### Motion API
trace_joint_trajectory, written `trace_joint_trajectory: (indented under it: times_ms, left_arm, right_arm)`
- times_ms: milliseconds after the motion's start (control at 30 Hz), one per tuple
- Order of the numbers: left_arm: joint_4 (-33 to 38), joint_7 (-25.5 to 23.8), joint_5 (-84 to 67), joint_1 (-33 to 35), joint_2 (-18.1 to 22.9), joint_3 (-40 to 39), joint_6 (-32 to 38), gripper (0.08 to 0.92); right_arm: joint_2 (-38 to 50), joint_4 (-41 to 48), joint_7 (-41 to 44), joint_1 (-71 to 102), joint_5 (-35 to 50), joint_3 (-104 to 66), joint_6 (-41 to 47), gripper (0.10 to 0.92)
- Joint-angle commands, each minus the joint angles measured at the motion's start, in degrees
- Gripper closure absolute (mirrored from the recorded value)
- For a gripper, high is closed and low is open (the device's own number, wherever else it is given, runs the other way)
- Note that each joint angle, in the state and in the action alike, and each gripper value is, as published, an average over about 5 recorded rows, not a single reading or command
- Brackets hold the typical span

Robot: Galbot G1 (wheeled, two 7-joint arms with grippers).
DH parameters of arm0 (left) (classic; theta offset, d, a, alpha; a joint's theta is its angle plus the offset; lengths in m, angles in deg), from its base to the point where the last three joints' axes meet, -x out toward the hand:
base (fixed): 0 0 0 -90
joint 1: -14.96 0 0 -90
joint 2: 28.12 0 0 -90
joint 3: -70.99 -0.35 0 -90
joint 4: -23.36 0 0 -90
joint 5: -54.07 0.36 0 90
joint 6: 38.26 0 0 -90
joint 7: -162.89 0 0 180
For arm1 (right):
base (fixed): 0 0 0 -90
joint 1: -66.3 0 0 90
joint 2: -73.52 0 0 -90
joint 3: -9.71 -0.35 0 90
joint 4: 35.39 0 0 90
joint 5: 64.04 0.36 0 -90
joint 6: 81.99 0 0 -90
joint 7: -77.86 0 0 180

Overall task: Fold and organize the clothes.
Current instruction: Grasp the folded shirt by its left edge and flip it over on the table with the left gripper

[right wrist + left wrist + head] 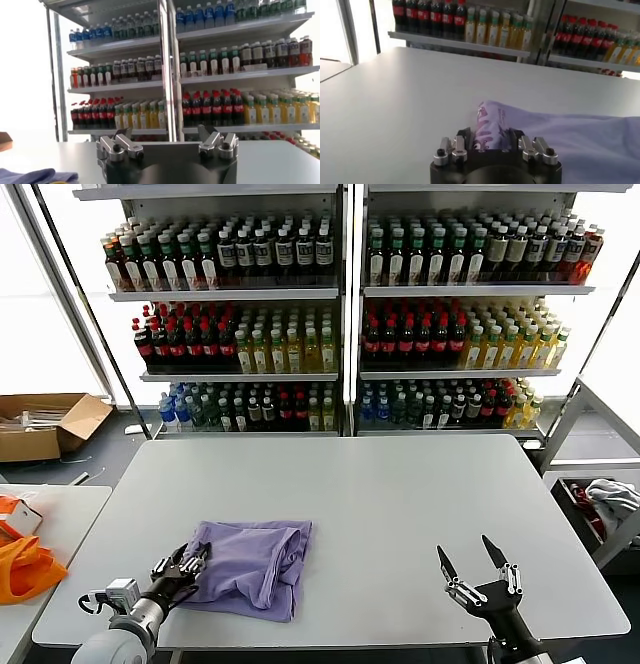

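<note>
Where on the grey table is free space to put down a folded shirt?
The table is bare from the lavender T-shirt to its far edge and across to the right pincer, open above the near right edge. Crowded only near left, where the left pincer meets the shirt's edge.

A pale grey table [400, 504] fills the middle of the scene, its top smooth and plain, with rounded corners. Directly on it lies one lavender-purple T-shirt [250, 566], folded into a rumpled, roughly square bundle at the near left, close to the near edge. A patch of dark purple and white print shows on the fold at its left edge, seen in the left wrist view.
</note>
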Motion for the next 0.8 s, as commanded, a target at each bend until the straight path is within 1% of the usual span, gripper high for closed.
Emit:
trace_joint_trajectory:
  times_ms: [33, 133, 200, 333, 433, 533, 633, 733, 800]
  left_arm:
    - [2.74, 0.97, -2.44, 0.82, 0.89, -0.41, 0.13, 0.561]
    - [4.89, 1.17, -2.34, 2.09, 0.55, 1.2, 1.37, 0.648]
    - [6.84, 0.97, -2.58, 3.18, -0.36, 3.81, 2.16, 0.709]
    - [9.93, -0.59, -3.81, 4.96, -3.77, 13.96, 2.48, 0.821]
    - [9.01, -2.94, -4.78, 5.85, -7.36, 23.01, 2.36, 0.887]
    - [5.99, -5.98, -6.23, 7.04, -11.94, 30.62, 2.22, 0.905]
    - [2.98, -8.16, -7.81, 7.96, -16.19, 35.25, 1.73, 0.905]
    - [1.32, -9.03, -8.54, 8.08, -19.42, 36.84, 1.06, 0.905]
    - [1.83, -8.92, -8.58, 7.95, -20.32, 35.86, 0.67, 0.905]
  right_arm:
    - [-0.02, -0.29, -0.03, -0.05, 0.02, -0.15, 0.01, 0.203]
    - [-0.04, -0.4, -0.06, -0.15, 0.18, -0.28, 0.06, 0.203]
    - [0.0, -0.4, -0.05, -0.1, 0.29, -0.45, 0.04, 0.203]
    - [0.26, -0.22, -0.03, 0.05, 0.68, -0.79, -0.1, 0.203]
    - [0.35, 0.13, -0.07, -0.17, 0.92, -0.77, -0.18, 0.203]
    - [0.4, 0.46, -0.13, -0.71, 1.0, -0.33, -0.16, 0.203]
    - [0.45, 0.67, -0.2, -1.34, 1.03, 0.15, -0.09, 0.203]
    - [0.5, 0.75, -0.22, -1.69, 1.07, 0.49, -0.06, 0.203]
    - [0.51, 0.84, -0.21, -1.76, 1.08, 0.66, -0.11, 0.203]
